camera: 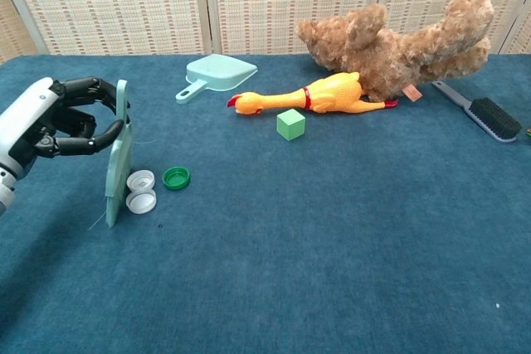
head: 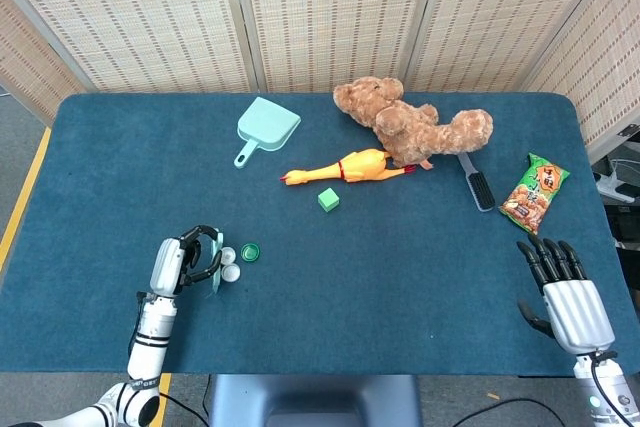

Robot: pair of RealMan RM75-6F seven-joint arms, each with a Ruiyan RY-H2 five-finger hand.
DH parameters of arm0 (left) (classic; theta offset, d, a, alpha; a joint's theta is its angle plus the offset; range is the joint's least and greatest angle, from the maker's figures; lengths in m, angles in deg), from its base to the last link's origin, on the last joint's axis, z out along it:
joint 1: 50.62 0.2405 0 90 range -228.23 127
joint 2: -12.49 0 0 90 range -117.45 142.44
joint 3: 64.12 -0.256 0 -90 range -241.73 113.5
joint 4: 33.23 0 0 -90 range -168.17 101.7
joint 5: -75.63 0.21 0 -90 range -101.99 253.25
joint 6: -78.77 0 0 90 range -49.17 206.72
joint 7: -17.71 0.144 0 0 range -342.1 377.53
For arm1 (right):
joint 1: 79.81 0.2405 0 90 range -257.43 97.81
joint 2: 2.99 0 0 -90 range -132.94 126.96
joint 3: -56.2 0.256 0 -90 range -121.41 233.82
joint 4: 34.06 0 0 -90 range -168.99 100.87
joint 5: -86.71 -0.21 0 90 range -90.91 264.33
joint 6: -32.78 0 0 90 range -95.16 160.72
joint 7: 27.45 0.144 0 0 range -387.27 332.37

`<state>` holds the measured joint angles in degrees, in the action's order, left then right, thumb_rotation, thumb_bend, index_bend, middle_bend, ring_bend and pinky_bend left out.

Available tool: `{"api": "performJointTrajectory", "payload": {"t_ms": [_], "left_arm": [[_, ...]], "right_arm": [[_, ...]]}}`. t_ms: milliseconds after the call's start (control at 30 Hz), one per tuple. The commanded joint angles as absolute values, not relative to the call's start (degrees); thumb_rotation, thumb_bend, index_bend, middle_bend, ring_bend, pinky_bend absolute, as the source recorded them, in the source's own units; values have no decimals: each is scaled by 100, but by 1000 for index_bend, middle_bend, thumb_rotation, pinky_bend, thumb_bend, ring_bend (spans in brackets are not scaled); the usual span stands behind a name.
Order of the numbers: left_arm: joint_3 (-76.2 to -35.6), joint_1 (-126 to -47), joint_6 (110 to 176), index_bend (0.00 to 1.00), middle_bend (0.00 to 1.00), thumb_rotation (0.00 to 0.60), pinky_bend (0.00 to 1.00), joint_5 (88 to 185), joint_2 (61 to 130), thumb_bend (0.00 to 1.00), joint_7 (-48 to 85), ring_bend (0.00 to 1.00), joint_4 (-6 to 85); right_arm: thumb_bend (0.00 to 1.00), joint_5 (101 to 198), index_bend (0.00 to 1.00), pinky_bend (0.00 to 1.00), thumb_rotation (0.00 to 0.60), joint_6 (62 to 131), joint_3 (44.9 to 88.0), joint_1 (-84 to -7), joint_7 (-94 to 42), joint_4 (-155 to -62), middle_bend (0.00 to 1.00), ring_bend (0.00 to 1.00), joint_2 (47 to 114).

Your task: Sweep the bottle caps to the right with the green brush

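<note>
Left hand (camera: 51, 120) gripped the green brush (camera: 116, 155) by its upper end, fingers curled round the handle, holding it upright with the bristle edge down on the table (head: 400, 277). The brush stood just at 9 o'clock of two white caps (camera: 140, 191), touching or nearly touching them; the pictures did not settle which. One white cap lay against the other, and a green cap (camera: 176, 177) sat just beside them at 3 o'clock. Further out, toward 1 o'clock from the caps, a green cube (camera: 290, 124) rested near a yellow rubber chicken (camera: 319, 95), which lay on its side along the table. At 12 o'clock from the caps a pale green dustpan (camera: 215, 74) lay flat, its handle pointing toward the near left. Behind the chicken a brown teddy bear (camera: 398, 43) sprawled, and at its 3 o'clock side lay a dark brush (camera: 485, 112). A snack packet (head: 534, 192) lay near the table's right edge. Right hand (head: 562, 292) rested well apart from all of these at the near right corner, holding nothing, fingers straight and slightly spread.
</note>
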<state>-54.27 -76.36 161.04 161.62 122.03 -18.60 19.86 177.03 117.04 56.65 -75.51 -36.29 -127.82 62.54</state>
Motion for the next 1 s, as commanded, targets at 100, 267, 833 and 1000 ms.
{"api": "performJointTrajectory", "payload": {"t_ms": [100, 267, 833, 1000], "left_arm": [[-5415, -7719, 16086, 798, 958, 600, 973, 16186, 12289, 691, -1876, 848, 2006], [-5389, -7825, 16054, 798, 959, 600, 973, 16207, 12410, 691, -1880, 848, 2031], [-5405, -8187, 16004, 798, 959, 600, 973, 16362, 13034, 692, -1854, 848, 1881], [-5354, -8340, 15918, 798, 958, 600, 973, 16356, 13218, 691, -1833, 848, 1761]], "right_arm": [[237, 17694, 0, 0, 600, 11667, 5662, -7537, -3640, -12773, 0, 0, 6265], [237, 17695, 0, 0, 600, 11668, 5661, -7540, -3639, -12774, 0, 0, 6260], [237, 17708, 0, 0, 600, 11810, 5693, -7600, -3547, -12822, 0, 0, 6170], [237, 17712, 0, 0, 600, 11860, 5709, -7619, -3492, -12827, 0, 0, 6134]]}}
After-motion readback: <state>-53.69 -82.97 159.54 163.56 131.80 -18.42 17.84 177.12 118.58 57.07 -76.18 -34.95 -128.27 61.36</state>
